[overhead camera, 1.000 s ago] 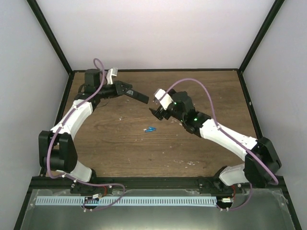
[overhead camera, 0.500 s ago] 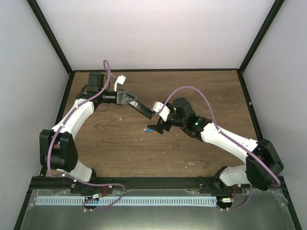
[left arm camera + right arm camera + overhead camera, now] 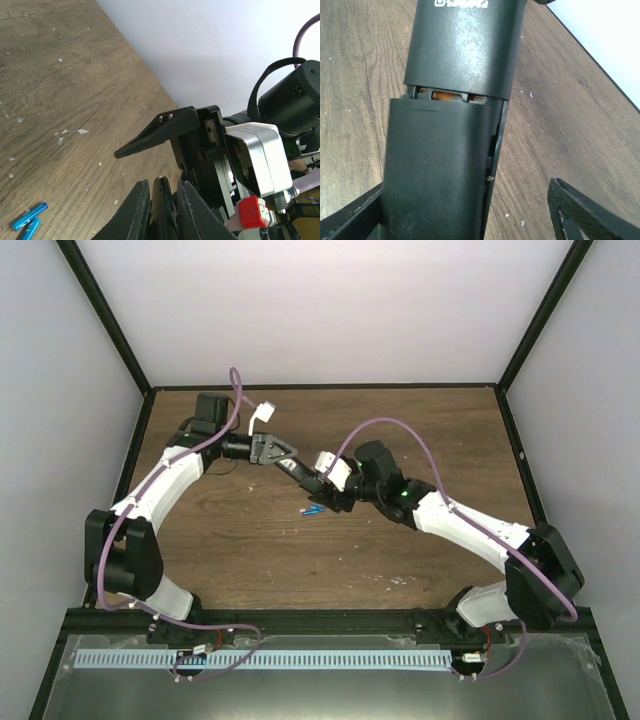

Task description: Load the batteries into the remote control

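Note:
My left gripper is shut on the slim black remote control and holds it above the table. In the left wrist view the remote stands edge-on between the two fingers. My right gripper is open at the remote's free end. In the right wrist view the remote's back fills the space between the fingers, and a cross seam shows orange metal. The right finger stands apart from it. Two blue batteries lie side by side on the table below, also in the left wrist view.
The brown wooden table has black frame posts and white walls at the back and sides. The right arm's wrist camera and one right finger are close in front of the left gripper. A metal tray lies at the near edge.
My left gripper has carried the remote right and nearer. My right gripper has moved down to meet the remote's free end, above the batteries, which have not moved.

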